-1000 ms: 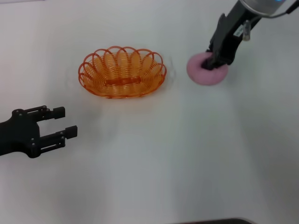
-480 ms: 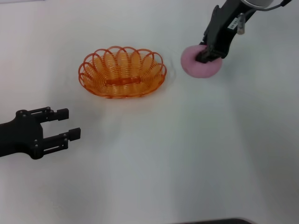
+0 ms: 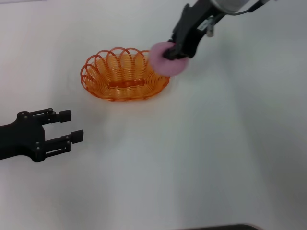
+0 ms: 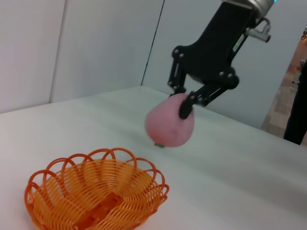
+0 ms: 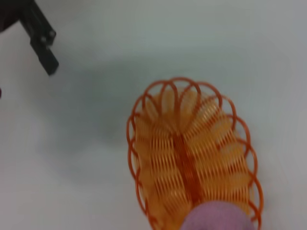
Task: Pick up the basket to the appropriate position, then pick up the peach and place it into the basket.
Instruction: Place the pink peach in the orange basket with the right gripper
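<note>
Fingers (image 4: 189, 103) of right gripper (image 3: 173, 51) pinch peach (image 3: 164, 61).

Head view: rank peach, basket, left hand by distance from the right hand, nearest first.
1. Peach: held in the right hand, above the basket's right end.
2. Basket: on the table just left of and below the right hand.
3. Left hand: open, idle at near left, farthest.

White table (image 3: 192, 153) w/ orange basket (image 3: 124, 74) resting on it.
</note>
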